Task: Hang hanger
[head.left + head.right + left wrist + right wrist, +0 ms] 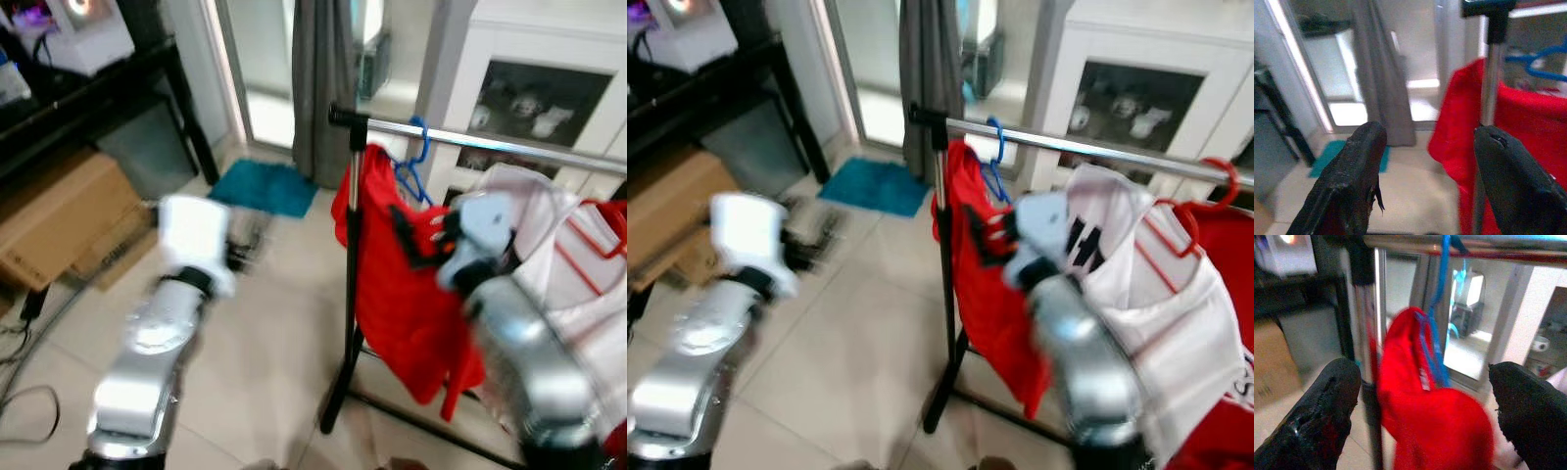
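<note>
Daylight glares through the glass door (266,69). Both arms smear with motion blur in the eye views; wrist views are soft.

One garment rail (490,143). Two hangers: one blue hanger (415,166), one red hanger (1195,220). Two red garments (402,284) (1225,294), one white garment (1156,304). Two cardboard boxes (59,215), one teal mat (265,188), one grey curtain (323,88). Two silver arms (147,362) (529,362).

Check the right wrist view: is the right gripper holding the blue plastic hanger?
No. The right gripper is open and empty, while the blue plastic hanger hangs on the metal rail.
</note>
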Motion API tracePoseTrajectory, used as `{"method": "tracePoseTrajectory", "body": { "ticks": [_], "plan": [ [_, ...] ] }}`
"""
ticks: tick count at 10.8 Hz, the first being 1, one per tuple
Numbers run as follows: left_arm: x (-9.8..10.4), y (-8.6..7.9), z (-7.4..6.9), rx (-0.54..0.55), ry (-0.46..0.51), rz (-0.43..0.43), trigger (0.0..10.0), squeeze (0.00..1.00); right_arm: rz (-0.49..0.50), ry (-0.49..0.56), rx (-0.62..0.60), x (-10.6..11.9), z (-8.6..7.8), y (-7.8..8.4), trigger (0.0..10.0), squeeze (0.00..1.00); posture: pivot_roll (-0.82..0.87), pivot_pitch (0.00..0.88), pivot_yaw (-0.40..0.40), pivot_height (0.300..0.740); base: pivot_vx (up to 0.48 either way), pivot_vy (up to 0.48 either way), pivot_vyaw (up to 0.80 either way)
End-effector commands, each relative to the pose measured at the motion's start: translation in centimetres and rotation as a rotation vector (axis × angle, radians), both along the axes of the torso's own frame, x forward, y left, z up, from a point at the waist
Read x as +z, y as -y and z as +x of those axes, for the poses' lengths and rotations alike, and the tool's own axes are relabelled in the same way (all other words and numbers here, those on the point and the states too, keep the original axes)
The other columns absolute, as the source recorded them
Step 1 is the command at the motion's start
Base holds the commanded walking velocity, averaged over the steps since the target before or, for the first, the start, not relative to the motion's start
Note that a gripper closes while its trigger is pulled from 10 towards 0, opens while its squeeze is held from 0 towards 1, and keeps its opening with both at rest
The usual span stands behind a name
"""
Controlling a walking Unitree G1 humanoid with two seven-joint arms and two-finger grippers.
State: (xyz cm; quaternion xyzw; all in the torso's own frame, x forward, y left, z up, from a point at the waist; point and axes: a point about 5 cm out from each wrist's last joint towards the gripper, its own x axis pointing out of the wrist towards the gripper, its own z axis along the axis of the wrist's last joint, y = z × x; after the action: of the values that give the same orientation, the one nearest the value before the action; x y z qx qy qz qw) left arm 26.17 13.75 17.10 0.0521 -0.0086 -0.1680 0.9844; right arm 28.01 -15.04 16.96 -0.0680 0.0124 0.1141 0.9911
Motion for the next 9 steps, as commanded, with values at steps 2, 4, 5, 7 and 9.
{"method": "tracePoseTrajectory", "body": {
  "ticks": [2, 4, 5, 7, 9],
  "plan": [
    [-0.4, -0.1, -0.3, -0.14, -0.048, 0.043, 10.0, 0.0, -0.034, -0.09, 0.09, 0.0, 1.4, -0.5, 10.0, 0.0, -0.07, 0.057, 0.069, 0.74, 0.0, 0.0, 0.0],
    [-0.8, -0.2, -1.1, -0.291, -0.076, 0.101, 10.0, 0.0, -0.022, -0.126, 0.11, 1.3, 3.6, 0.1, 10.0, 0.0, -0.07, 0.051, 0.069, 0.74, 0.0, 0.0, 0.0],
    [-0.9, -0.6, -1.3, -0.339, -0.061, 0.148, 10.0, 0.0, -0.009, -0.16, 0.074, 2.0, 4.8, 0.8, 10.0, 0.0, -0.07, 0.046, 0.066, 0.74, 0.0, 0.0, 0.0],
    [-1.0, -0.8, -2.0, -0.408, -0.077, 0.18, 10.0, 0.0, 0.022, -0.213, -0.024, 2.7, 6.6, 2.4, 10.0, 0.0, -0.07, 0.04, 0.059, 0.74, 0.0, 0.0, 0.0],
    [-1.1, -0.4, -2.4, -0.456, -0.087, 0.176, 10.0, 0.0, 0.054, -0.245, -0.075, 3.5, 8.0, 3.4, 10.0, 0.0, -0.08, 0.034, 0.052, 0.74, 0.0, 0.0, 0.0]
  ]
}}
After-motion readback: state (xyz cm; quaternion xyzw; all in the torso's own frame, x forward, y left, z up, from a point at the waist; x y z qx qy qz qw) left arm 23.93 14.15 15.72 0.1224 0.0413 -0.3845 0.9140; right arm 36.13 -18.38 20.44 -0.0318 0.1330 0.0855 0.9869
